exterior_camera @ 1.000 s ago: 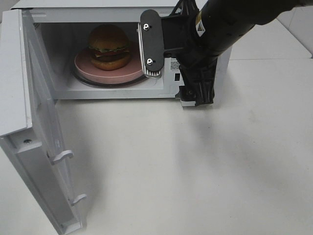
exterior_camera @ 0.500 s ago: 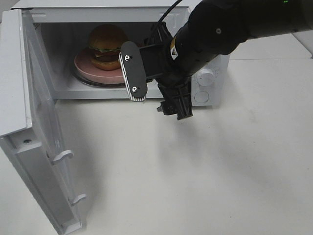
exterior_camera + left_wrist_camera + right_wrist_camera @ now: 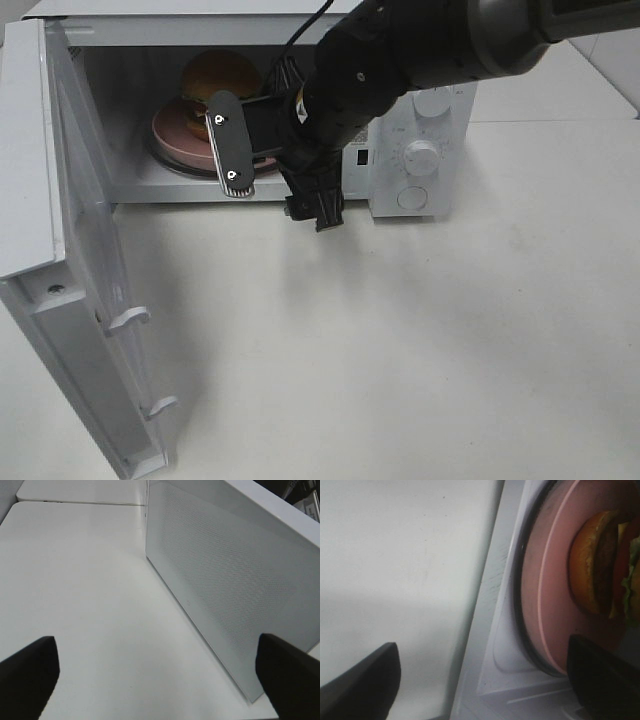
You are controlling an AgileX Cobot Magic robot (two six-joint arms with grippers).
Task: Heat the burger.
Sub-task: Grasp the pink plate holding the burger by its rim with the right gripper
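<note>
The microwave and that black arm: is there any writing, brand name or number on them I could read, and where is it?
No text here is legible.
Microwave control panel: faint marks ring the two dials, too small and blurred to read.
Small dark label on the microwave front, beside the arm: unreadable.
Right claw: only two screws, no lettering.
Open door, pink plate, burger: no writing visible.

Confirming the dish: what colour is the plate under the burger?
Pink plate; right wrist view shows it best.
</note>
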